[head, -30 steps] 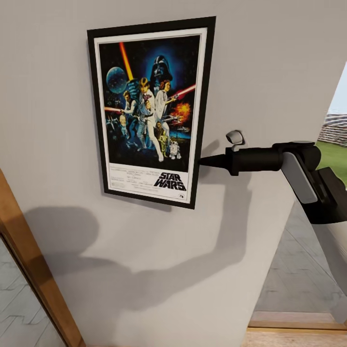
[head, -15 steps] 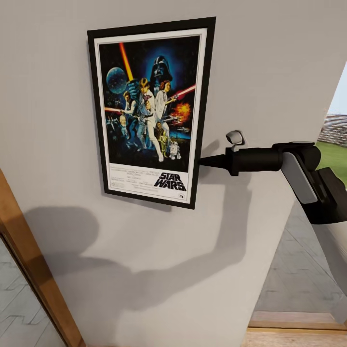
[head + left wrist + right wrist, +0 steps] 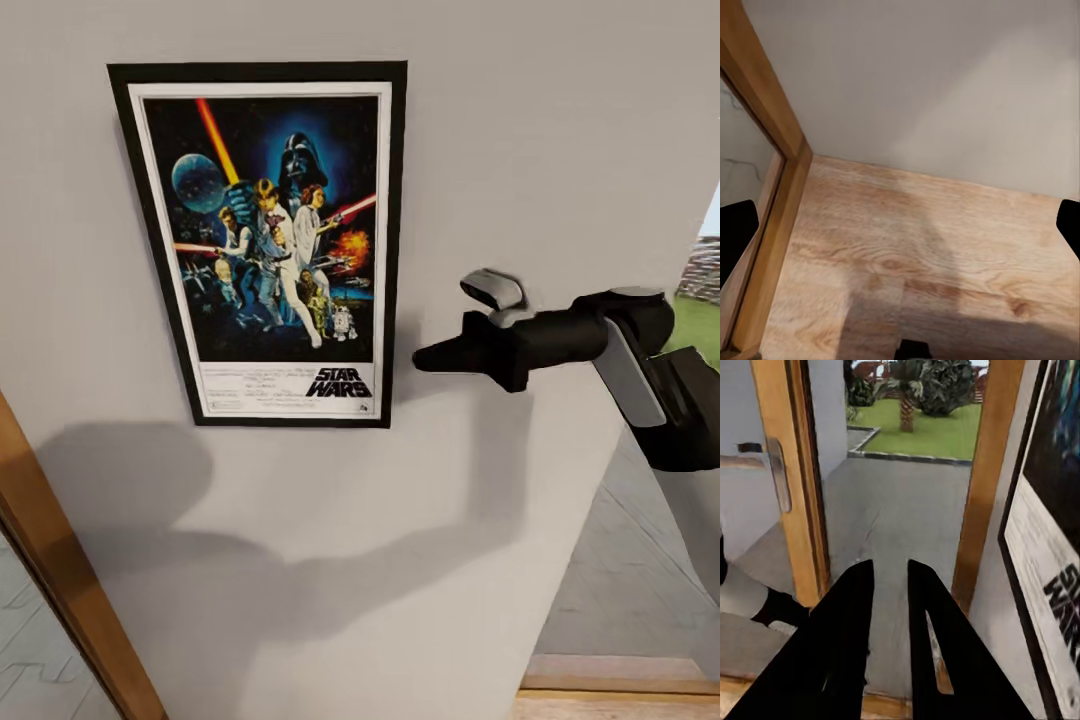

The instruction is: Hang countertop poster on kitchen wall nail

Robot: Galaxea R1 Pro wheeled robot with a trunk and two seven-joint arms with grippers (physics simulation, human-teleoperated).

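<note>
Head and right-wrist views near poster (image 3: 262, 245)

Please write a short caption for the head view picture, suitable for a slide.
The Star Wars poster hangs flat on the pale grey wall, with the right gripper just beside its frame, apart from it and holding nothing.

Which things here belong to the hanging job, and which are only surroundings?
Job:
- poster, flat on the wall
- right end effector, beside it, not touching

Surroundings:
- grey wall
- wooden door frame
- wood floor
</note>
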